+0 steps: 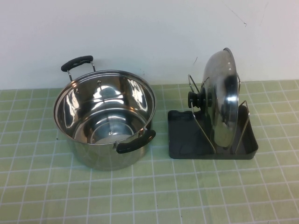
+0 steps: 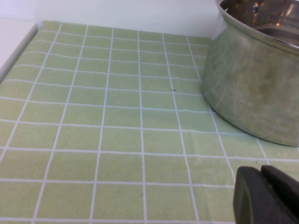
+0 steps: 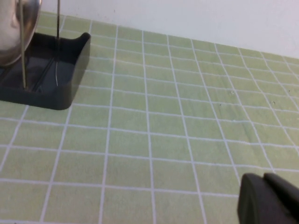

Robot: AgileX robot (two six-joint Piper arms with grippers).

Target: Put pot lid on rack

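Note:
The shiny steel pot lid (image 1: 223, 98) stands on edge in the wire rack (image 1: 204, 122), its black knob (image 1: 196, 99) facing left toward the pot. The rack's dark grey tray (image 1: 184, 140) sits on the green checked cloth at right. The lid's rim (image 3: 18, 28) and the tray corner (image 3: 60, 70) also show in the right wrist view. My left gripper (image 2: 267, 196) is shut and empty, low over the cloth beside the pot. My right gripper (image 3: 270, 199) is shut and empty, over bare cloth away from the tray. Neither arm shows in the high view.
A deep steel pot (image 1: 105, 116) with two black handles stands open left of the rack; its wall (image 2: 252, 88) fills the left wrist view's side. A white wall runs behind. Green checked cloth (image 1: 149, 196) covers the table in front.

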